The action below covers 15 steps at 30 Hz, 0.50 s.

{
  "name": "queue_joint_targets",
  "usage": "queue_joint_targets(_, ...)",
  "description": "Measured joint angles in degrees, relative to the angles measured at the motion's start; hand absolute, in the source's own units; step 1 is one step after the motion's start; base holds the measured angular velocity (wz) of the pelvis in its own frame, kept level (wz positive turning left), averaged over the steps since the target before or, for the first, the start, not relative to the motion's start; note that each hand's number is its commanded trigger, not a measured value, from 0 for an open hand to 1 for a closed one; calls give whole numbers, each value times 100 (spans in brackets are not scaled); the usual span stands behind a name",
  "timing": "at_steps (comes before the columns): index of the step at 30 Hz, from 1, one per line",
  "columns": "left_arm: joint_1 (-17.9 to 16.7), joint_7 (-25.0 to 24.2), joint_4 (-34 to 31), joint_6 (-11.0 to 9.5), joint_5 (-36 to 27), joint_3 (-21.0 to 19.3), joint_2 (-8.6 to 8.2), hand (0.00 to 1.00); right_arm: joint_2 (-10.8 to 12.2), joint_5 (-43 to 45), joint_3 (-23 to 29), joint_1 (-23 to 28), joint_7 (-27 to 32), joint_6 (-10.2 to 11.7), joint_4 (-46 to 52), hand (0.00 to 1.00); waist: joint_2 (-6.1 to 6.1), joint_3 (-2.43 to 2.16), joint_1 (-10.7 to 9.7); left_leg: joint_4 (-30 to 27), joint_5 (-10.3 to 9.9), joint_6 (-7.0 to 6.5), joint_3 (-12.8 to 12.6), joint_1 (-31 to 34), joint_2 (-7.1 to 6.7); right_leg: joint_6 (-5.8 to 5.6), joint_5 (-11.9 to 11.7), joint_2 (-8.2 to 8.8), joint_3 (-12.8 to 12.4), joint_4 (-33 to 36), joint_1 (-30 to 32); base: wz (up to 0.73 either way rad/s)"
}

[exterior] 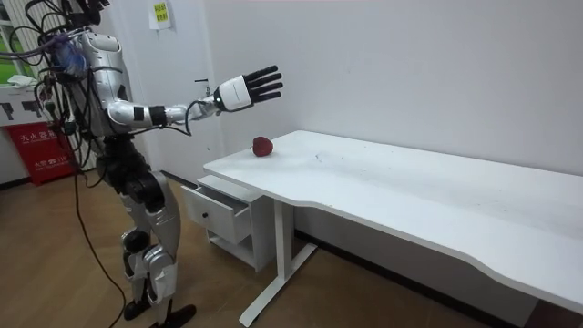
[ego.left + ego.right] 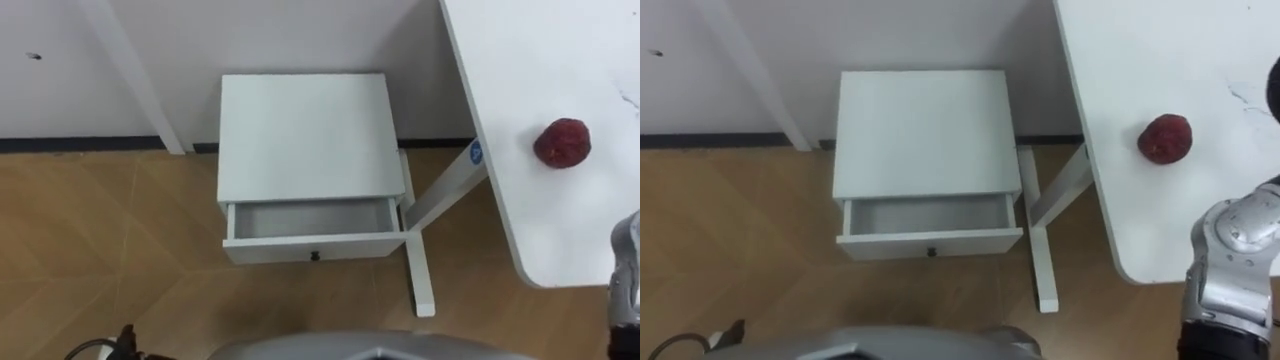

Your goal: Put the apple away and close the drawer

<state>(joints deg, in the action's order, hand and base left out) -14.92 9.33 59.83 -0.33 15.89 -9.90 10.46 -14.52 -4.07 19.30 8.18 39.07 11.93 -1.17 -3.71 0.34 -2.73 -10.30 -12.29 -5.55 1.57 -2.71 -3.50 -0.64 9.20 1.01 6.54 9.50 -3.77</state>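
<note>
Right hand fingers released, spread — apple sits below them on the bench. Lower onto it, wrap fully before lifting — drawer already open.

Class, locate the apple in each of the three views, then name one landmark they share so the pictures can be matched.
Left eye view: apple at the far right, on the white table.
Right eye view: apple right of centre, on the table.
Room view: apple left of centre, at the table's end by the wall.
Shared landmark: the open drawer of the white cabinet beside the table.
</note>
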Motion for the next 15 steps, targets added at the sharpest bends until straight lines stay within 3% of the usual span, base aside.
queue_joint_targets(15, -26, -8, -28, 2, -1, 1, -6, 0, -1, 643, -100, 20, -1296, -330, -821, 0, -8, -36, -6, -33, 0, 1, -23, -10, 2, 0, 0, 3, -8, 3, -28, 0)
